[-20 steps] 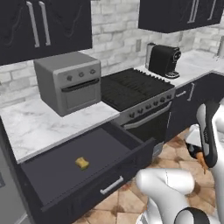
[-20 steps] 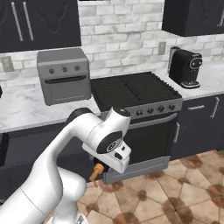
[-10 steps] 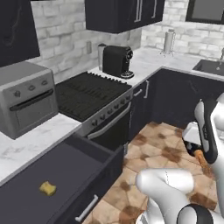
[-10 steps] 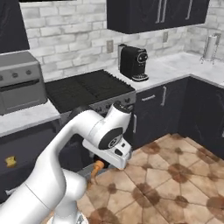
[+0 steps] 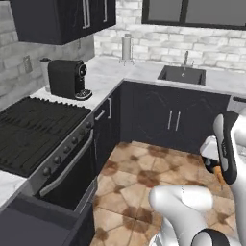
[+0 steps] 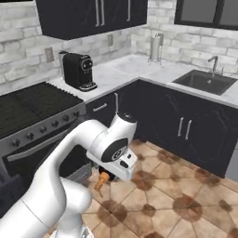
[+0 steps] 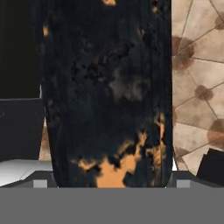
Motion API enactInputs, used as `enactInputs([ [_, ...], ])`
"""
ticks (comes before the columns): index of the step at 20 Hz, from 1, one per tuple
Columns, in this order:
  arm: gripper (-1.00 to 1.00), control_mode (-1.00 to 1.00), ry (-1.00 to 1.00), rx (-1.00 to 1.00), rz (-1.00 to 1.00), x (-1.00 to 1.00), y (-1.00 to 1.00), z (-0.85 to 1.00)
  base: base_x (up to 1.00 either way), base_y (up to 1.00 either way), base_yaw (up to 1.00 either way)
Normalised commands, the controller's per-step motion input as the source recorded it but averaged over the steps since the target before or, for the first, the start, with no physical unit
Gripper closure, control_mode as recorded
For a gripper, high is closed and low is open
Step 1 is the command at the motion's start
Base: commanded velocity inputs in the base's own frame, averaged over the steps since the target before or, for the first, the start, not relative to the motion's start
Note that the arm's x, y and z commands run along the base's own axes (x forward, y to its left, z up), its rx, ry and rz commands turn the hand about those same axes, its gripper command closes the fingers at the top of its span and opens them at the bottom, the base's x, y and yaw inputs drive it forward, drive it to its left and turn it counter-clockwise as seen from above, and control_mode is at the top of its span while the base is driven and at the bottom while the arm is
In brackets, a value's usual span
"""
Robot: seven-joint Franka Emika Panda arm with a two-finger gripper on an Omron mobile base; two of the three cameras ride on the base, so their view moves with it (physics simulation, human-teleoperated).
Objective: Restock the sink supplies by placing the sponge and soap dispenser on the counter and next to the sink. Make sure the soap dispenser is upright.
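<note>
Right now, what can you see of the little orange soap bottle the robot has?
The soap dispenser is a small orange bottle carried low at the end of the white arm, held in the gripper. In the right base view it hangs under the hand, tilted, with its lower end pointing at the brown tiled floor, well off the counter. In the left base view a slim orange piece peeks out beside the arm. In the hand view it looms close up between the jaws, dark and blotchy with orange patches.

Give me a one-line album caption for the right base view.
White robot arm carries an orange soap bottle across a kitchen, sink ahead.
</note>
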Motion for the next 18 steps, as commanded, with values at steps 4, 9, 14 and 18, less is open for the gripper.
enactInputs([
  [4, 1.0, 1.0, 0.0, 0.0, 0.0, 0.0, 0.0, 0.0, 1.0, -0.32, -0.35],
  [9, 1.0, 1.0, 0.0, 0.0, 0.0, 0.0, 0.0, 0.0, 1.0, -0.21, -0.27],
  [14, 1.0, 1.0, 0.0, 0.0, 0.0, 0.0, 0.0, 0.0, 1.0, -0.14, -0.2],
  [18, 1.0, 1.0, 0.0, 0.0, 0.0, 0.0, 0.0, 0.0, 1.0, -0.12, -0.16],
])
